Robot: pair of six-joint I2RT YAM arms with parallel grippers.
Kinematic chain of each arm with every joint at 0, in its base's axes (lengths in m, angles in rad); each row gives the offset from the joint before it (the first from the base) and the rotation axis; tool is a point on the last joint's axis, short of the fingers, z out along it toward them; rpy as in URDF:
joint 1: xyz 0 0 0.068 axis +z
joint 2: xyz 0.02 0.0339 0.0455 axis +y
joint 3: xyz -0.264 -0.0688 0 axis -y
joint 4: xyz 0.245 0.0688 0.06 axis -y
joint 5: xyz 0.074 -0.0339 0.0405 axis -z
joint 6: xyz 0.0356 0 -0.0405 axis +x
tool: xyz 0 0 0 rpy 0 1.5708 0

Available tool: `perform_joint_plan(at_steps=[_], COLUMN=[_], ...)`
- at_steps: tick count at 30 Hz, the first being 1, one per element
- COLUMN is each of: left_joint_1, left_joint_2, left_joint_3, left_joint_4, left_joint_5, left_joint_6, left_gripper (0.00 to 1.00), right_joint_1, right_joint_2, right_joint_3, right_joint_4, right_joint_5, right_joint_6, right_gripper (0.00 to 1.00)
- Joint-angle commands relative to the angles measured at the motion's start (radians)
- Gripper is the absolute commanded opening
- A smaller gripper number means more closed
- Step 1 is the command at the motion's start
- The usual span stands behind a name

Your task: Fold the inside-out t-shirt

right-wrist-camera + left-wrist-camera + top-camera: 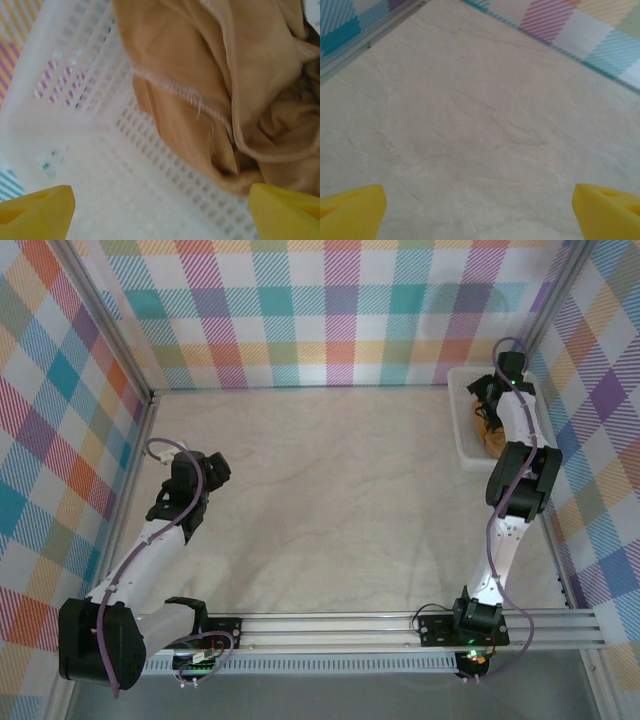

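Note:
The inside-out t-shirt (200,60) is a tan, crumpled heap in a white mesh basket (75,75), with a stitched seam showing across it. In the top view a patch of the t-shirt (493,440) shows beside the right arm, inside the basket (462,410) at the back right. My right gripper (160,215) hangs open well above the basket floor. Its yellow fingertips (35,210) stand wide apart, and the shirt's lower fold lies just up from the right one. My left gripper (480,212) is open over bare table; in the top view the left gripper (212,468) is at the left.
Checked walls close in the table on the left, back and right. The basket stands against the right wall. A metal rail (330,625) with both arm bases runs along the near edge. The pale table top (330,500) spreads between the arms.

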Motion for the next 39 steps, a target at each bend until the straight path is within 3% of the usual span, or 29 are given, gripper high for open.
perform_joint_plan(at_steps=[1, 9, 16, 19, 24, 26, 34, 39], left_joint_1=[0.003, 0.002, 0.002, 0.002, 0.001, 0.003, 0.003, 0.003], left_joint_2=[-0.014, -0.002, -0.014, -0.019, -0.028, -0.032, -0.052, -0.047], left_joint_3=[0.066, 0.13, 0.156, 0.159, 0.146, 0.136, 0.136, 0.128], left_joint_4=[-0.135, -0.229, -0.271, -0.282, -0.289, -0.286, -0.298, -0.267], left_joint_5=[-0.08, 0.002, -0.036, -0.051, -0.04, -0.041, -0.042, -0.004], left_joint_6=[-0.089, -0.079, -0.069, -0.068, -0.088, -0.09, -0.085, -0.091], left_gripper=[0.97, 0.97, 0.97, 0.97, 0.97, 0.97, 0.97, 0.96], right_joint_1=[-0.031, -0.031, -0.016, -0.01, -0.009, -0.01, -0.003, 0.033], right_joint_2=[0.112, 0.211, 0.225, 0.226, 0.228, 0.225, 0.131, -0.055], right_joint_3=[0.153, 0.301, 0.313, 0.313, 0.313, 0.313, 0.204, -0.067], right_joint_4=[-0.209, -0.277, -0.249, -0.233, -0.226, -0.226, -0.16, 0.099], right_joint_5=[-0.084, -0.013, 0.039, 0.059, 0.062, 0.062, 0.022, -0.098], right_joint_6=[0.089, 0.135, 0.158, 0.155, 0.161, 0.156, 0.115, 0.093], right_gripper=[0.82, 0.79, 0.73, 0.59, 0.11, 0.0, 0.0, 0.0])
